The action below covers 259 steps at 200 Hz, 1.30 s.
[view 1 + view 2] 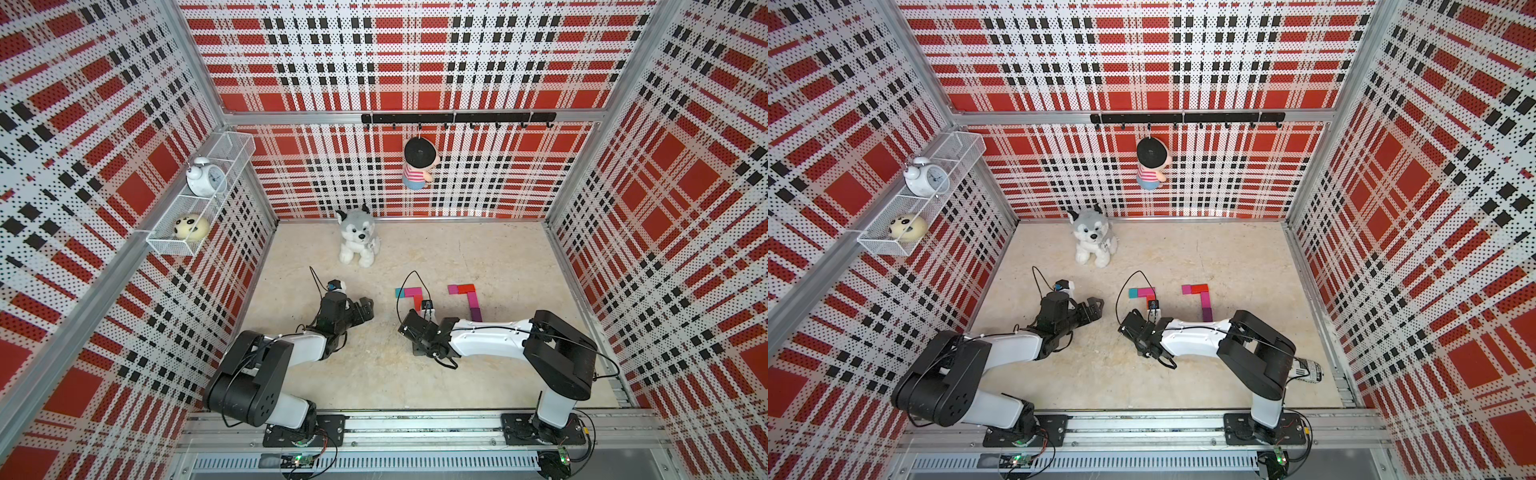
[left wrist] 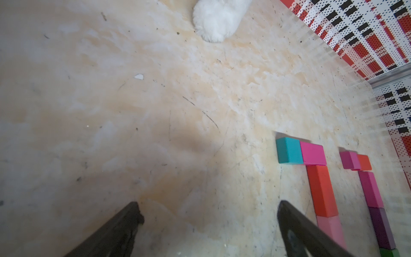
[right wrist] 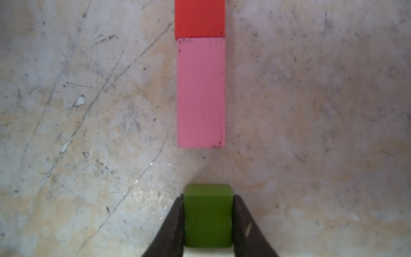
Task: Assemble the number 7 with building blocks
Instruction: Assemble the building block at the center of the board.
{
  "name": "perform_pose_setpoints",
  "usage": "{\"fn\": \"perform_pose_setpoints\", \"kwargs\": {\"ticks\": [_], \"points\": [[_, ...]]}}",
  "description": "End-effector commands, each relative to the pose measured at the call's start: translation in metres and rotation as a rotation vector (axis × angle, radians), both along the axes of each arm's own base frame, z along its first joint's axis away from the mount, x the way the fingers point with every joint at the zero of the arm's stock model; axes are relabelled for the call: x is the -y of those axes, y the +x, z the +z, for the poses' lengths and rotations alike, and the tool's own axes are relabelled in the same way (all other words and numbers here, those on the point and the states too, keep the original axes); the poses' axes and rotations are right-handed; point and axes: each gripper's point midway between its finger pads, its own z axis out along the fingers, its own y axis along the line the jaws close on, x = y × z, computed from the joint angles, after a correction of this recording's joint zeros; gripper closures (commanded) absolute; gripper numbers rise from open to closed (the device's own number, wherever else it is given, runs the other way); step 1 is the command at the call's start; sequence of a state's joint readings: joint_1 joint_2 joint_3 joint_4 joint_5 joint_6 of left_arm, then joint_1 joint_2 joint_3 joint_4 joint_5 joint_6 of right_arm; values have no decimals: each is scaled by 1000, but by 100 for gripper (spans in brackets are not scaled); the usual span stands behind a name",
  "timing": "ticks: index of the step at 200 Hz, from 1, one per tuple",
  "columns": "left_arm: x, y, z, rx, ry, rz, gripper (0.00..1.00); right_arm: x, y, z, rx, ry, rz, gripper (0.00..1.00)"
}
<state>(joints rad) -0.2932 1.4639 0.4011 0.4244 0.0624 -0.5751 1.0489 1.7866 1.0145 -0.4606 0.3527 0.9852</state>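
The green block and pink block contrast (red-black-white plaid walls).

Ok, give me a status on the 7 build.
Done: one five-block 7 looks complete. Beside it, a second 7 has a top bar of teal block and pink block, plus a stem of red-orange block and pale pink block. In hand: the right arm's jaws are shut on a green block, short of the pale pink end. Left: probably butting it against that end.

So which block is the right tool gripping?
The green block in the right tool, just short of the free end of the pale pink block. Every other visible block lies loose in a figure.
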Motion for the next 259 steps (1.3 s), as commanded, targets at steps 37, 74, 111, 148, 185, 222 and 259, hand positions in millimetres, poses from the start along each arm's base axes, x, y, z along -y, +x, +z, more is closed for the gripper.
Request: {"fn": "perform_pose_setpoints", "kwargs": {"ticks": [37,74,111,148,185,222,259], "points": [[-5,3,7,24,11,12,2,-5,8,-5,-6,8,-1,67],[-6,3,6,21,13,13,2,-5,11,-6,-6,8,-5,67],[-7,3,5,19,13,15,2,-5,15,-6,-4,12,-9,67],[-7,3,6,19,12,16,2,-3,16,-8,-7,5,-10,67],[-7,2,6,20,9,14,2,-1,19,-7,-3,0,-15,66],[-7,2,7,22,7,12,2,1,21,-8,-4,-7,-20,66],[-7,1,7,21,8,12,2,2,22,-8,-4,-9,-21,66]]}}
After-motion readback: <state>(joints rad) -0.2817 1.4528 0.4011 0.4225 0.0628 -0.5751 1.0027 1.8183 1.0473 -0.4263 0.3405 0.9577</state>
